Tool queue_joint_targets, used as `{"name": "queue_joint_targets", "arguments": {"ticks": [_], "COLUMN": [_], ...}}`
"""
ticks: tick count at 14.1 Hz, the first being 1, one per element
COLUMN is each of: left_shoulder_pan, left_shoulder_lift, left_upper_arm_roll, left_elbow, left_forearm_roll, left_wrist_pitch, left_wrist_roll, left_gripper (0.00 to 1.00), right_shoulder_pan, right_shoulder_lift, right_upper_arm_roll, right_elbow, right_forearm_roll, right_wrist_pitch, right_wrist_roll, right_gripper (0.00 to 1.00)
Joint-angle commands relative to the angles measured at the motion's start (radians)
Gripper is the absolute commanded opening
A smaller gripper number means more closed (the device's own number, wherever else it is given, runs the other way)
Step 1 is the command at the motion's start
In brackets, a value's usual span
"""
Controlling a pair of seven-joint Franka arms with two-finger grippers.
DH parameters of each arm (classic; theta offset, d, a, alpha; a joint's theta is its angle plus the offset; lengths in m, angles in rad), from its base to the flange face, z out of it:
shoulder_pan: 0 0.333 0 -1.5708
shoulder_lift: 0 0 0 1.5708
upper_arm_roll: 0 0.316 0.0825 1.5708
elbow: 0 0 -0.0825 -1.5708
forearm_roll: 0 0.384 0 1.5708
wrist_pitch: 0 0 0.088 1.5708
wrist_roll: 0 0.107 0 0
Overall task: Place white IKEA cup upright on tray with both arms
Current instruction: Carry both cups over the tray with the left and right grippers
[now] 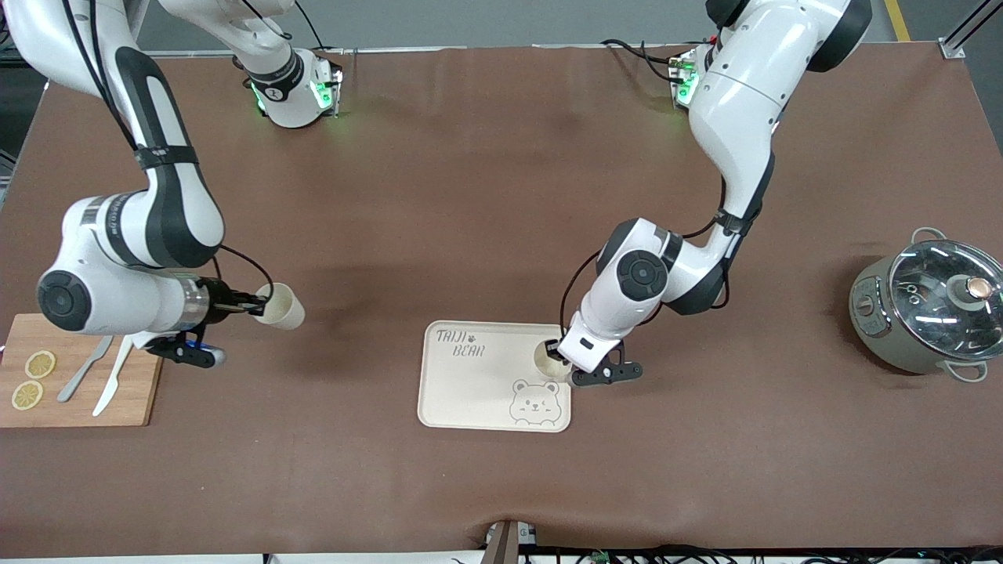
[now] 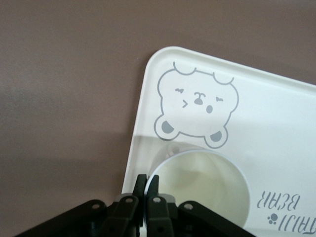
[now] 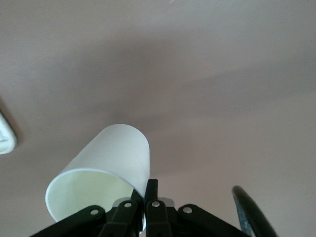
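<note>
The cream tray (image 1: 470,392) with "TAIJI BEAR" lettering and a bear lies mid-table, near the front camera. A white cup (image 1: 547,357) stands upright on it beside the bear, at the edge toward the left arm's end. My left gripper (image 1: 555,349) is shut on this cup's rim; the left wrist view shows the fingers (image 2: 139,185) pinching the rim of the cup (image 2: 202,192) over the tray (image 2: 276,123). My right gripper (image 1: 258,304) is shut on the rim of a second white cup (image 1: 282,305), held on its side over bare table, as the right wrist view shows: gripper (image 3: 144,190), cup (image 3: 106,165).
A wooden cutting board (image 1: 133,392) with lemon slices and two knives lies at the right arm's end, just under the right wrist. A grey pot with a glass lid (image 1: 928,313) stands at the left arm's end.
</note>
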Motion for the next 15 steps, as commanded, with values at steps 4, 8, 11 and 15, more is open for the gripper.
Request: {"name": "queue_joint_targets", "arguments": {"ticks": [4,8,11,15], "left_shoulder_pan": [-0.013,-0.024,-0.012,0.011], "left_shoulder_lift": [0.008,-0.027,-0.092,-0.21], "left_upper_arm_roll": [0.022,0.052,0.06,0.115], "left_elbow": [0.03,0.031,0.027,0.027], "left_forearm_roll": [-0.009,-0.002,-0.002,-0.002], "left_wrist_pitch": [-0.014,-0.02,-0.053,-0.201], "left_wrist_roll": [-0.009,-0.009,-0.023,-0.026], "left_gripper": [0.96,1.0,1.0,1.0], "right_shoulder_pan": [0.151,0.248,0.341,0.424], "right_shoulder_lift": [0.122,0.179,0.218,0.277], "right_upper_arm_roll": [-0.005,-0.006,-0.006,-0.009], "right_elbow": [0.115,0.178,0.185,0.248], "right_forearm_roll": [0.092,0.104,0.104,0.095], "right_wrist_pitch": [0.06,0.118,0.279,0.346], "right_wrist_roll": [0.282,0.395,0.506,0.571], "right_gripper": [0.0,0.0,0.0,0.0]}}
